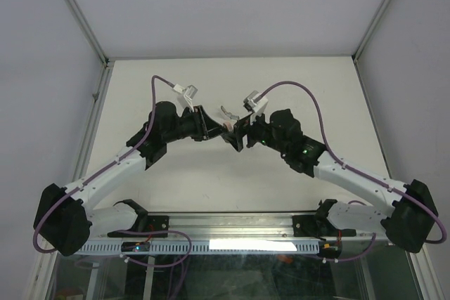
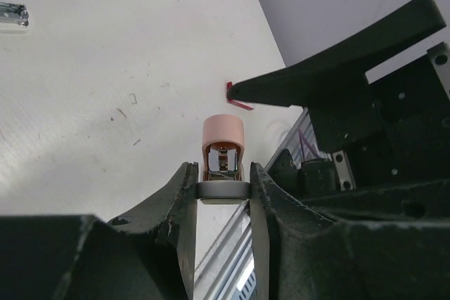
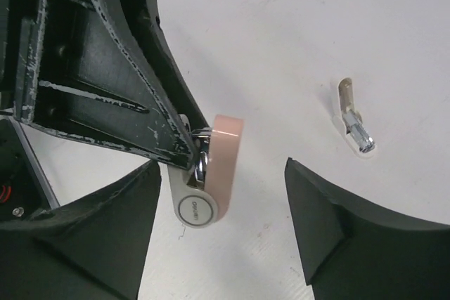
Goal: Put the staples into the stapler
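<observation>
The stapler, pink on top with a grey base and silvery inner parts, hangs above the table, and my left gripper is shut on it. In the right wrist view the stapler sticks out from the left gripper's finger. My right gripper is open, its two fingers wide apart on either side of the stapler and not touching it. From above, both grippers meet at mid-table around the stapler. A small silvery-and-whitish piece lies on the table beyond; I cannot tell if it is the staples.
The silvery piece lies just behind the two grippers. A small red flat thing shows on the table behind the right gripper's finger. The metal rail runs along the near edge of the table.
</observation>
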`<state>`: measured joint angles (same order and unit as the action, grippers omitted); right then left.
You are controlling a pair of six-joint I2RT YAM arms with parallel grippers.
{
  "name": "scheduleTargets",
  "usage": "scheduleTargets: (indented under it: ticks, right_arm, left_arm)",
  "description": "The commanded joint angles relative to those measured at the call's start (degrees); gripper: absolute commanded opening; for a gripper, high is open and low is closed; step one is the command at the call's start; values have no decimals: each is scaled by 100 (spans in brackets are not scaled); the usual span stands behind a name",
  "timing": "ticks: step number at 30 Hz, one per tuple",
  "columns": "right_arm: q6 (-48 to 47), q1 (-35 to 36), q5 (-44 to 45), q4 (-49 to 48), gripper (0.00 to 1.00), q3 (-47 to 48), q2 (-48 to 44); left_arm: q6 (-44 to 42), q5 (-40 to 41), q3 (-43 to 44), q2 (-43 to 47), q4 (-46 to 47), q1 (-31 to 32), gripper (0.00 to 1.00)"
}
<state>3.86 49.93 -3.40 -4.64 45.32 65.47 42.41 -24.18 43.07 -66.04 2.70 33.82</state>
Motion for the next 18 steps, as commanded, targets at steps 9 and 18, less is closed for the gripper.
scheduleTargets:
  ticks: [9,18]
  right_arm:
    - [1360,-1469,-3518,293,79,570,-751]
    - [1826,-1504,-4565,-84,68,759,-327]
  left_arm:
    - [-971,-1327,-354,610,1510,45,0]
    - [-1121,-2228,-351,696,1699,49,0]
